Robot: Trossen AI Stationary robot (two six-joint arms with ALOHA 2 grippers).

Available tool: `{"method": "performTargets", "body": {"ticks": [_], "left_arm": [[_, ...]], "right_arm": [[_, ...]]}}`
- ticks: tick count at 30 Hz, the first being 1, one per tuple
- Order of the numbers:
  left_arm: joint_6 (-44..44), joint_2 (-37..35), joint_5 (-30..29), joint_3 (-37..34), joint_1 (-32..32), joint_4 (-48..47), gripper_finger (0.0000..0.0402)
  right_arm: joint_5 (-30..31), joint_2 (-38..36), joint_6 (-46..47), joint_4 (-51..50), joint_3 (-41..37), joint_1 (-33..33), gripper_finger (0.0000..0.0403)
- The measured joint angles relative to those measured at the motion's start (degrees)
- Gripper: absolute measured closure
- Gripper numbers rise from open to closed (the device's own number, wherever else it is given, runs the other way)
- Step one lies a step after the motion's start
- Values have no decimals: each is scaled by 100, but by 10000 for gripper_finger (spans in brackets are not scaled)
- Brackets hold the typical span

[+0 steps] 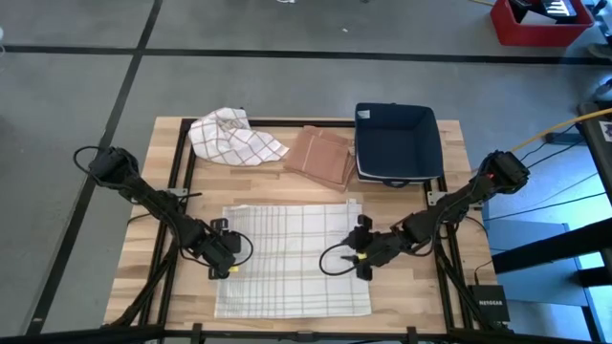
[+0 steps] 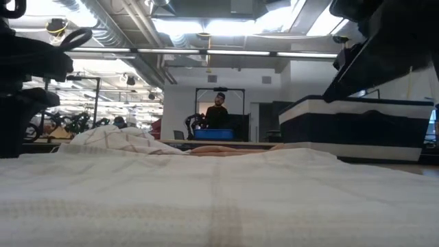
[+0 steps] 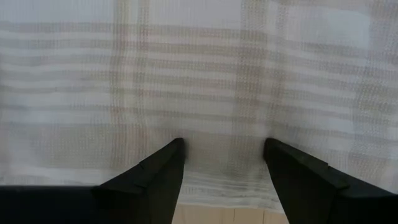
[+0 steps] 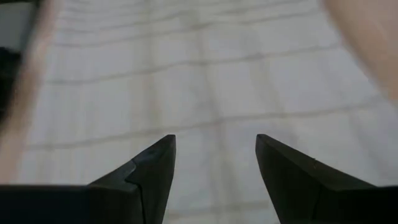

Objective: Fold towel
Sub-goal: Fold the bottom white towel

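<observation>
High view: towel (image 1: 292, 258) flat on counter (image 1: 449, 296), left claw (image 1: 223, 256) at its left edge, right claw (image 1: 362, 253) at its right; wrist views: left claw (image 3: 224, 152) open, hem just ahead; right claw (image 4: 216, 146) open over the cloth.

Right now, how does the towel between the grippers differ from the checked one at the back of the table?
1. The flat towel lies spread out as a smooth rectangle; the checked towel sits crumpled in a heap.
2. The flat towel covers far more table than the checked towel.
3. The left gripper and right gripper, both open, sit at the flat towel's side edges; the checked towel has no gripper near it.
Both are pale with a grid pattern.
</observation>
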Motion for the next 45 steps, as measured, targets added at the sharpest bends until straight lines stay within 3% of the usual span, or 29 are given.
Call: {"method": "performTargets", "body": {"ticks": [6, 13, 20, 32, 37, 45], "left_arm": [[4, 7, 92, -2, -2, 7, 183], [-68, 18, 47, -7, -4, 11, 183], [-137, 20, 47, -9, 24, 22, 183], [-214, 21, 47, -4, 27, 11, 183], [-495, -20, 139, 278, 64, -260, 183], [-232, -115, 14, 644, -86, -229, 183]], "right_arm": [[-817, -1, -6, -259, 2, 0, 178], [-938, 32, -159, -897, 0, -80, 178], [-1260, 717, -370, -987, 2, -370, 178], [-1292, 834, -355, -1476, 43, -420, 178], [-1344, 824, -351, -1806, 401, -420, 178], [-1340, 821, -460, -2277, 732, -420, 178]]}}
